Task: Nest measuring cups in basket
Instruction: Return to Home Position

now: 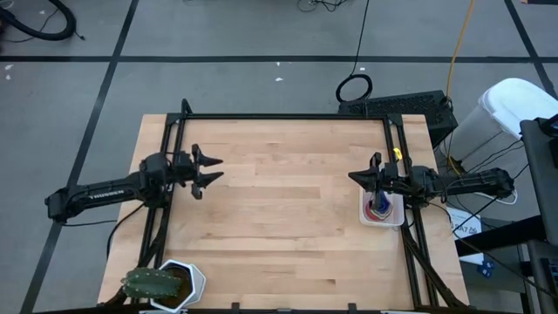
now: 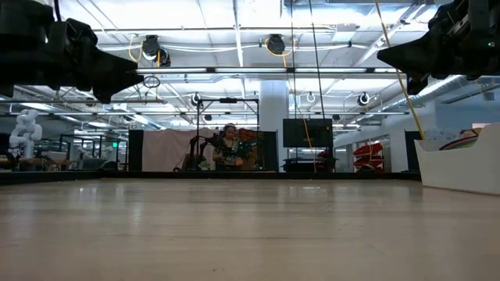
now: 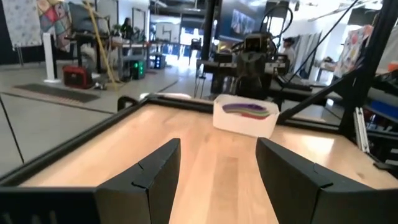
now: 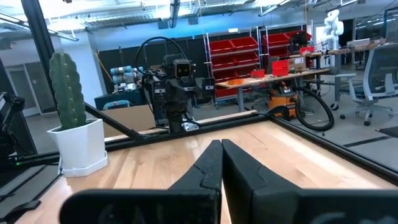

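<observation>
Across the wooden desk [image 1: 279,218], the basket [image 1: 366,218] holding the nested cups [image 1: 377,208] sits at the right edge, where the right tool [image 1: 353,176] hangs closed on nothing, the left tool [image 1: 214,169] wide and empty far off; a low retreat could knock the basket over that edge.

In the foreground the left gripper [image 3: 217,146] holds its two dark fingers [image 3: 155,177] spread wide apart over the bare pale wooden table [image 3: 186,124], touching nothing. Beyond the gap, near the centre of the frame, the white basket [image 3: 244,123] sits on the far side of the table with the nested measuring cups [image 3: 249,110] inside it, their green, purple and red rims showing just above its wall. Directly behind the basket stands the dark right arm [image 3: 252,56], and a black frame rail [image 3: 74,146] runs along the table's edge.
</observation>
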Robot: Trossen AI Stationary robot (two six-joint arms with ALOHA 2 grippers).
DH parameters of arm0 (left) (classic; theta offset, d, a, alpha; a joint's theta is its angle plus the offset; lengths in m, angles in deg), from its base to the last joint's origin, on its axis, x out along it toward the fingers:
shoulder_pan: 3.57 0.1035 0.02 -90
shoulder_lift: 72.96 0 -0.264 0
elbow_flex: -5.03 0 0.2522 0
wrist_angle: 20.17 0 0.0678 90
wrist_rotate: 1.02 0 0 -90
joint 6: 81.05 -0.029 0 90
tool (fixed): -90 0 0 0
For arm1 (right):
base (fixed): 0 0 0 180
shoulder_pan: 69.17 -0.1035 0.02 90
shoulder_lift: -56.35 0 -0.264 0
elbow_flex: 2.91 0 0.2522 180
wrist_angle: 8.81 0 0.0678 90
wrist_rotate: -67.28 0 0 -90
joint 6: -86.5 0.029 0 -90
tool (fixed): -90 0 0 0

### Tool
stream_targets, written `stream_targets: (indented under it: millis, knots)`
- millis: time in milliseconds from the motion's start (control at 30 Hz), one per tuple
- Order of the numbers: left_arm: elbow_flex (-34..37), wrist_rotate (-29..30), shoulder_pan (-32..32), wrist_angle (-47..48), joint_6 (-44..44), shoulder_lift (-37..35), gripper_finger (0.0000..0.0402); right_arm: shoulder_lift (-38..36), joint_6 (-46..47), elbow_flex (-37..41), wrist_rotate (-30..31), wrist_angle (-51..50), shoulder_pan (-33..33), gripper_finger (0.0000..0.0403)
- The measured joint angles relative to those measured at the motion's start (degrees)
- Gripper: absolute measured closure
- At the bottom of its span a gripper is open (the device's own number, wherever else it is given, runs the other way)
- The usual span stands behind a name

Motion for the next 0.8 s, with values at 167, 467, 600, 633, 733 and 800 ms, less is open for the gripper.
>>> stream_targets:
  millis: [167, 467, 600, 633, 733, 800]
  knots:
    - [0.0, 0.1, 0.0, 1.3, 0.0, 0.0, 0.019, 0.0, 0.0, 0.0, -0.1, 0.1, 0.0, 0.0403]
    - [0.0, 0.2, 0.0, 1.3, 0.0, 0.0, 0.019, 0.0, 0.0, 0.0, -0.2, 0.1, 0.0, 0.0403]
    - [0.0, 0.2, 0.0, 1.2, 0.1, 0.0, 0.019, 0.0, 0.0, 0.0, -0.2, 0.1, 0.0, 0.0403]
    - [0.0, 0.2, 0.0, 1.3, 0.1, 0.0, 0.019, 0.0, 0.0, 0.0, -0.2, 0.1, 0.0, 0.0403]
    - [0.0, 0.2, 0.0, 1.2, 0.1, 0.0, 0.019, 0.0, 0.0, 0.0, -0.2, 0.1, 0.0, 0.0403]
    - [0.0, 0.2, 0.0, 1.2, 0.1, 0.0, 0.019, 0.0, 0.0, 0.0, -0.2, 0.1, 0.0, 0.0403]
